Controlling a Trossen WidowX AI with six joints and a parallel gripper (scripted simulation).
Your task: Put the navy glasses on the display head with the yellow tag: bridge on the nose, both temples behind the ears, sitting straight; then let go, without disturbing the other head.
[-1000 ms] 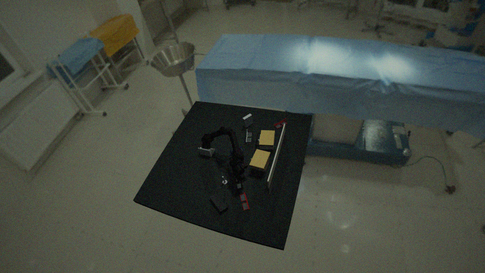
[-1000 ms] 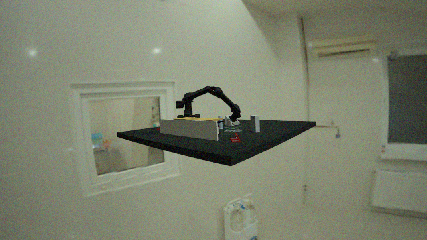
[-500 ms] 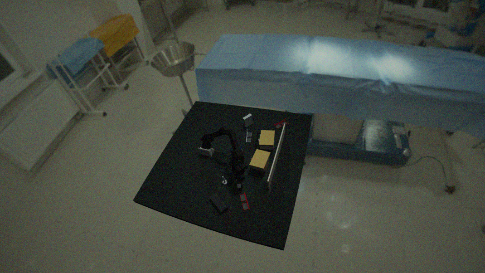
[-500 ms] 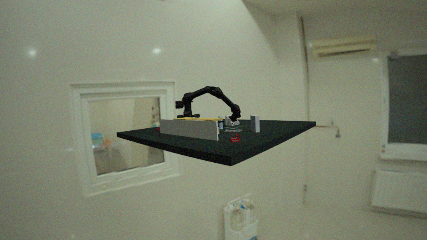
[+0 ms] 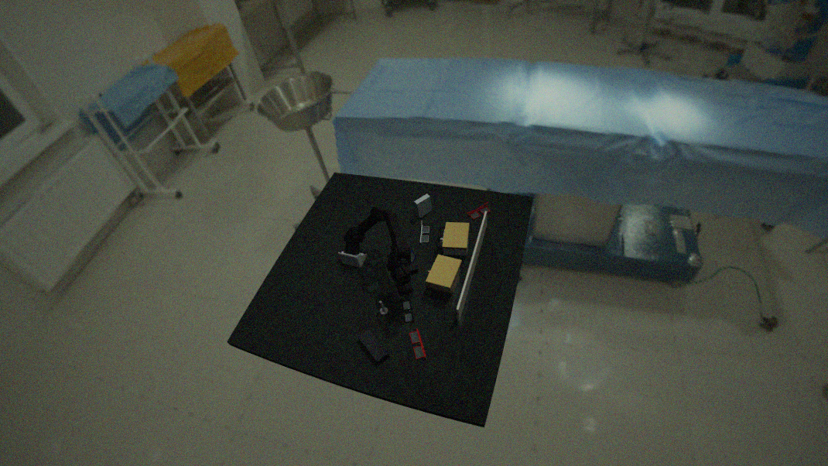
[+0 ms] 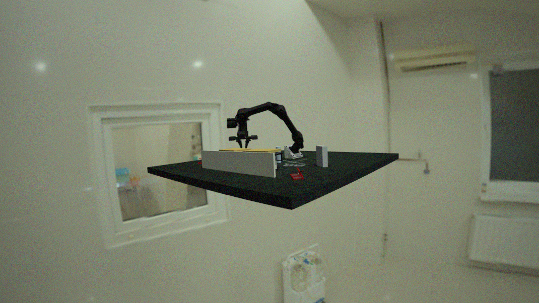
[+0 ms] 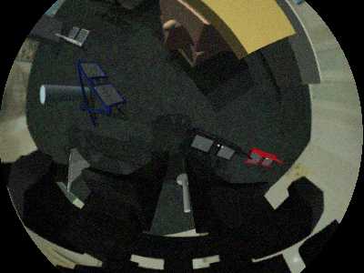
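Observation:
The navy glasses [image 7: 97, 91] lie unfolded on the black table [image 5: 301, 313] [image 6: 339, 165], left of centre in the wrist view and apart from my fingers. My gripper [image 5: 404, 274] [image 6: 243, 145] hangs above the table beside the nearer of two tan-topped display blocks [image 5: 443, 272] [image 7: 243, 4]. Its fingers stand a little apart with nothing between them. A brownish rounded shape [image 7: 182, 40] shows under that tan top in the wrist view. The second tan-topped block [image 5: 455, 234] stands further back. I cannot make out a yellow tag on either.
A dark pair of glasses [image 5: 407, 311] [image 7: 210, 146] and a red pair [image 5: 416, 344] [image 7: 262, 157] lie in front. A grey pair [image 5: 424, 233], another red pair [image 5: 478, 210], a white panel [image 5: 471, 263] [image 6: 241, 162], a white block [image 5: 422, 203] [image 6: 321, 155] and a dark box [image 5: 373, 347] are also on the table.

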